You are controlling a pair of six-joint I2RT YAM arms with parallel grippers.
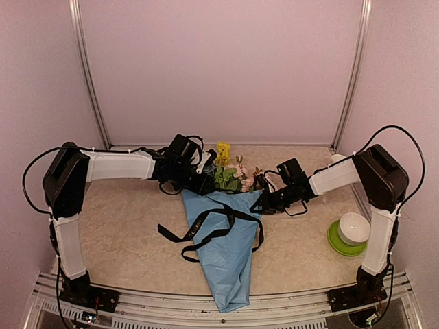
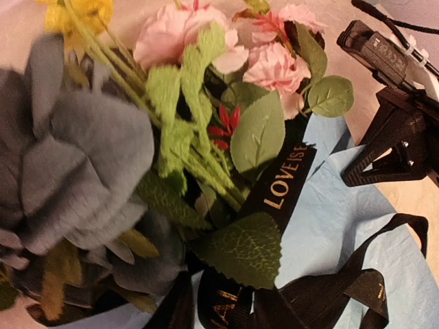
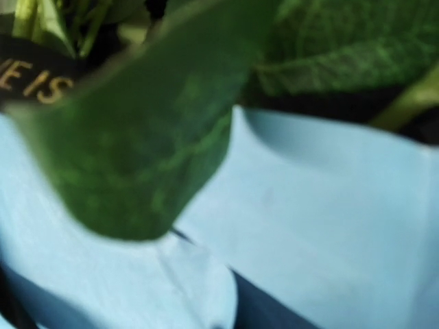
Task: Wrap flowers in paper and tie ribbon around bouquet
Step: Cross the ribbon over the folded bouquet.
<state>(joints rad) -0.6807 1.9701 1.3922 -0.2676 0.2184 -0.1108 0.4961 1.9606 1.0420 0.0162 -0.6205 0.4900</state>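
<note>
The bouquet lies on the table with its pink, yellow and blue-green flowers (image 1: 230, 175) at the far end of a cone of light blue paper (image 1: 226, 264). The black ribbon (image 1: 216, 221) crosses the cone, and its ends trail off to both sides. My left gripper (image 1: 204, 181) sits against the left side of the blooms; its fingertips show at the bottom of the left wrist view. My right gripper (image 1: 263, 203) is at the cone's right edge, shut. The left wrist view shows flowers (image 2: 206, 103), lettered ribbon (image 2: 285, 181), paper (image 2: 336, 212) and the right gripper (image 2: 353, 177). A leaf (image 3: 137, 137) and paper (image 3: 329, 226) fill the right wrist view.
A white bowl (image 1: 354, 227) stands on a green plate (image 1: 339, 245) at the right, near the right arm's base. Pale walls with metal posts (image 1: 92, 75) close off the back and sides. The cone's tip reaches the near table edge (image 1: 230, 301).
</note>
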